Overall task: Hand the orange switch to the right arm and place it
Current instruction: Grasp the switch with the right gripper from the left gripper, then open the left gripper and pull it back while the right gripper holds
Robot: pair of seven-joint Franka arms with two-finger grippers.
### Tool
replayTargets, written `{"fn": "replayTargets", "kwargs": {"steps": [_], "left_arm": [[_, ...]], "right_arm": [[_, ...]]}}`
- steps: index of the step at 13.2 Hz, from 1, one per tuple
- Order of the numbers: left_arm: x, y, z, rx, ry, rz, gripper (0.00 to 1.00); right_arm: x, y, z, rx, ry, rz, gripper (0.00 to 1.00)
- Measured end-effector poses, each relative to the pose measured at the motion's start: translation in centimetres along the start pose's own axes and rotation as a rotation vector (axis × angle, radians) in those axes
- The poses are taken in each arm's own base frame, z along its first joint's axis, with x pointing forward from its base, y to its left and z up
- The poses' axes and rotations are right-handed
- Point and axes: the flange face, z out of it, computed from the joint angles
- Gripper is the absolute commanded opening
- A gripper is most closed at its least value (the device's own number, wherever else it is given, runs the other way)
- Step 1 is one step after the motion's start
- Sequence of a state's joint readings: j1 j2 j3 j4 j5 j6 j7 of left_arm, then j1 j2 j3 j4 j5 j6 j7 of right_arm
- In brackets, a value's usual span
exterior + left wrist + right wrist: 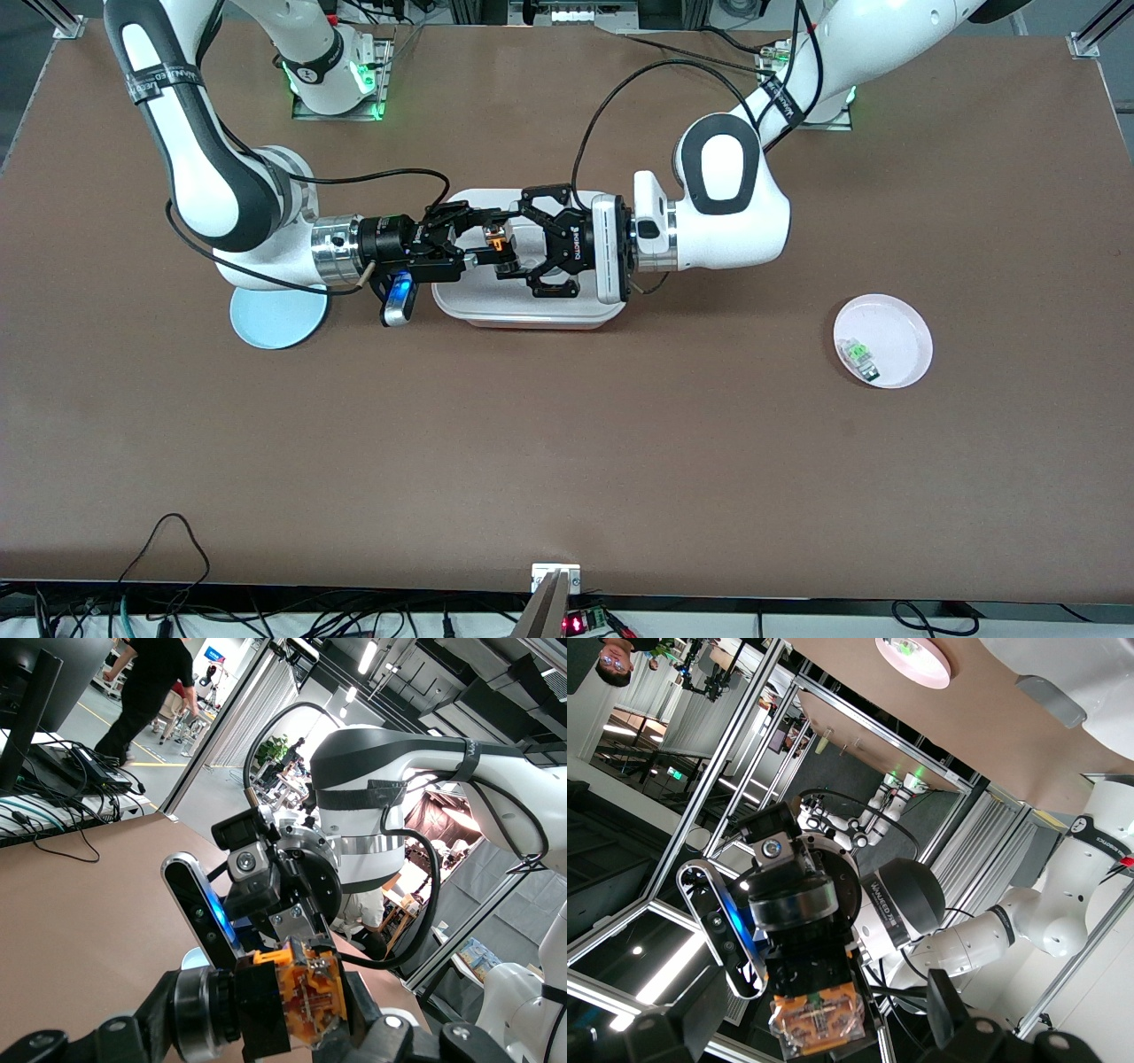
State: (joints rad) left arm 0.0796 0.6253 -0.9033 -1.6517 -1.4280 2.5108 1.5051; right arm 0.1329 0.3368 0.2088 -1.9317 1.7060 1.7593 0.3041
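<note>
Your two grippers met mid-air over the white tray, near the middle of the tabletop. The orange switch sat between them, above the tray. The left gripper had its wide multi-link jaws closed on the switch. The right gripper pointed at it with narrow jaws reaching the switch; you couldn't tell whether they gripped it. The left wrist view showed the switch clamped close up. A blue disc lay under the right arm's wrist. A pink plate with a green-and-grey part sat toward the left arm's end.
</note>
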Motion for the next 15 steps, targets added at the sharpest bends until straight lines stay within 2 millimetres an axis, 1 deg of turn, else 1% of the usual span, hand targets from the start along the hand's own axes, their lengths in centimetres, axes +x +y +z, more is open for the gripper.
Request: {"fn": "replayTargets", "kwargs": {"steps": [2, 4, 6, 11, 12, 13, 14, 15], "left_arm": [[0.01, -0.01, -0.01, 0.000, 0.000, 0.000, 0.00], [0.02, -0.03, -0.03, 0.001, 0.000, 0.000, 0.00], [-0.01, -0.03, -0.02, 0.001, 0.000, 0.000, 0.00], [0.00, -0.04, -0.02, 0.001, 0.000, 0.000, 0.00], [0.00, -0.04, -0.02, 0.001, 0.000, 0.000, 0.10], [0.00, -0.06, -0.03, 0.001, 0.000, 0.000, 0.59], [0.00, -0.07, -0.04, 0.002, 0.000, 0.000, 1.00], [0.00, -0.07, -0.05, 0.002, 0.000, 0.000, 1.00]], "right_arm": [[0.00, -0.01, 0.00, 0.000, 0.000, -0.010, 0.63], [-0.01, -0.03, 0.00, 0.001, 0.000, -0.023, 0.51], [-0.04, -0.16, -0.04, 0.008, 0.000, -0.065, 0.46], [-0.03, -0.23, -0.07, 0.013, 0.001, -0.102, 0.41], [-0.02, -0.23, -0.07, 0.013, 0.001, -0.106, 0.40], [0.00, -0.22, -0.06, 0.014, 0.001, -0.110, 0.40], [0.01, -0.22, -0.06, 0.014, 0.001, -0.117, 0.40], [0.01, -0.21, -0.05, 0.014, 0.001, -0.118, 0.40]]}}
